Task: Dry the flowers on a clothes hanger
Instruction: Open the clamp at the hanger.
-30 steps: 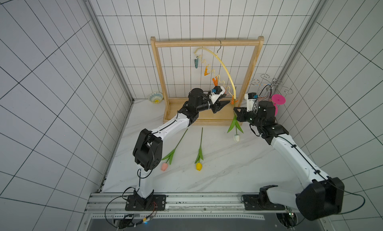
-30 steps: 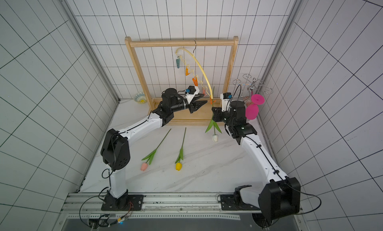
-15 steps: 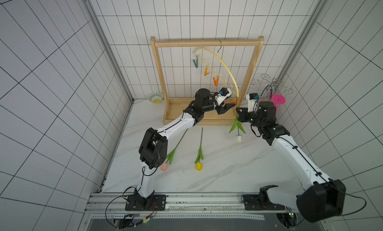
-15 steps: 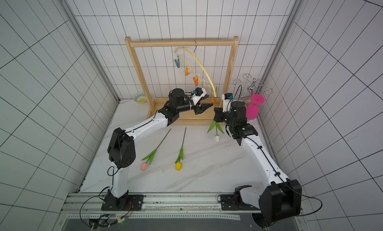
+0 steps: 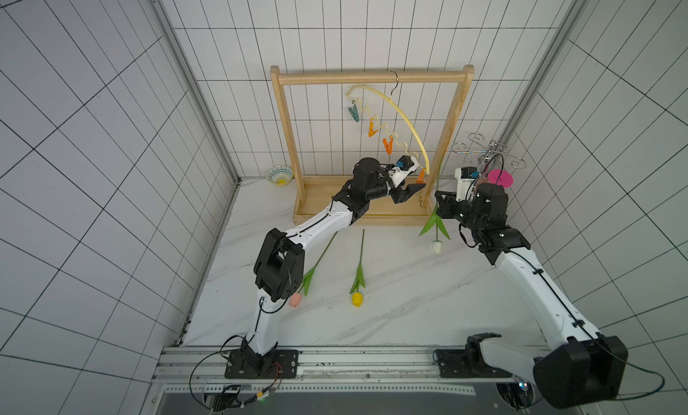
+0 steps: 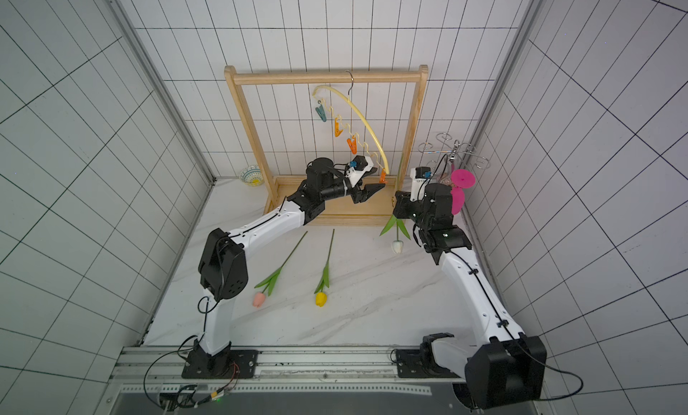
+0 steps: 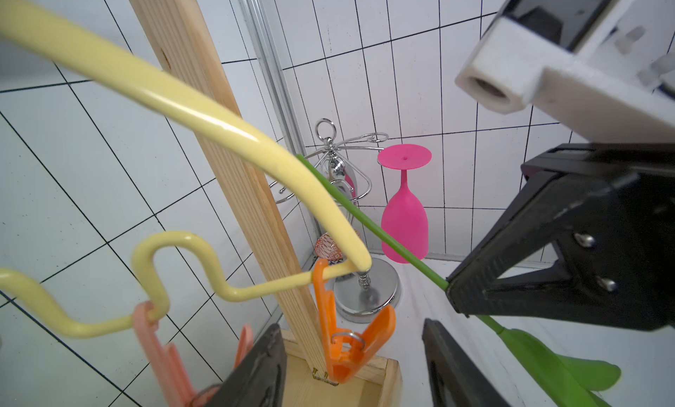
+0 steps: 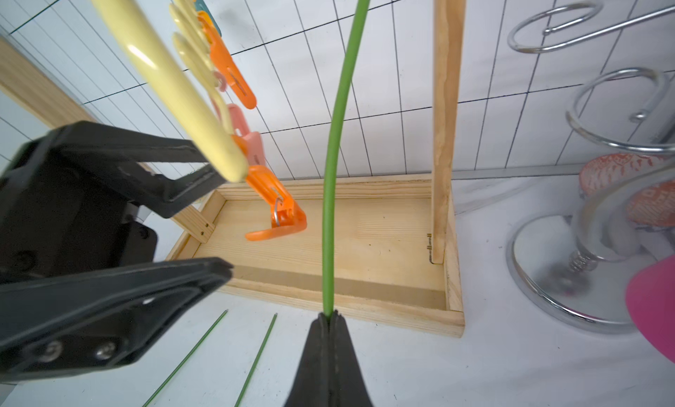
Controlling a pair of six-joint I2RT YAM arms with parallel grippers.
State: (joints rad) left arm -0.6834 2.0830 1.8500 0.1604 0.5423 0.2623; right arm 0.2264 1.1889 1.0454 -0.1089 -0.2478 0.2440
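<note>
The pale-yellow clothes hanger (image 5: 394,109) (image 6: 359,113) hangs tilted from the wooden rack, with its low end to the right. An orange clothespin (image 7: 339,350) (image 8: 281,211) dangles from that low end. My left gripper (image 7: 354,368) (image 5: 409,191) is open, and the pin hangs just ahead, between its jaws and clear of both. My right gripper (image 8: 330,321) (image 5: 439,204) is shut on the white tulip's stem (image 8: 338,131), which stands upright with the bloom (image 5: 436,246) hanging below. The pink tulip (image 5: 295,299) and the yellow tulip (image 5: 357,299) lie on the table.
The wooden frame rack (image 5: 284,134) stands at the back on a tray base. Right of it are a silver stand (image 5: 487,152) with curled hooks and a magenta glass (image 5: 500,177). A small bowl (image 5: 279,174) sits in the back left corner. More clothespins (image 5: 387,145) hang higher up.
My left gripper has moved right to the hanger's low end and opened. The hanger's low end has swung right. The right gripper has shifted slightly with the white tulip.
</note>
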